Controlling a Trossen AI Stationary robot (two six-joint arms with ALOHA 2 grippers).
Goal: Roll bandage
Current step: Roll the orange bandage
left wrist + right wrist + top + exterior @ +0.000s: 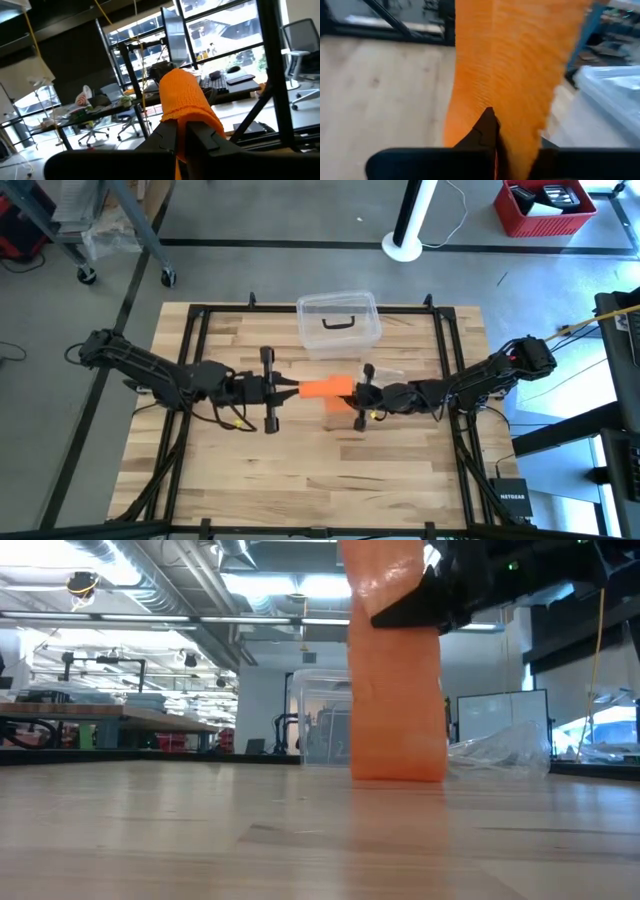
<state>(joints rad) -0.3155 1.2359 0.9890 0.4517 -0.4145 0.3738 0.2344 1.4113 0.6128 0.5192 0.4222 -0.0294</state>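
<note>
From the high view I find the bandage (325, 387) held above the middle of the desk (300, 480), stretched as a short orange band between the two arms. The left pincer (292, 388) meets it at its left end and the right pincer (356, 392) at its right end, the two pincers facing each other along one line.

In the left wrist view I see the left pincer's fingers (172, 137) pressed together on the bandage (187, 100), with the fabric bunched and rising just beyond the tips. In the right wrist view the right pincer's fingers (485, 131) are likewise pinching the bandage (515, 60), which spreads as a wide ribbed sheet directly ahead of them.

The low view shows the bandage (397, 690) hanging as an upright strip, its lower edge at or just at the desk surface (200, 830); I cannot tell whether it touches. A dark pincer (420, 602) grips it near the top of that picture.

Behind the bandage, toward the far edge of the desk, I note a clear plastic box (338, 323) with a black handle. A small clear plastic wrapper (385, 374) lies just beside the right pincer.
</note>
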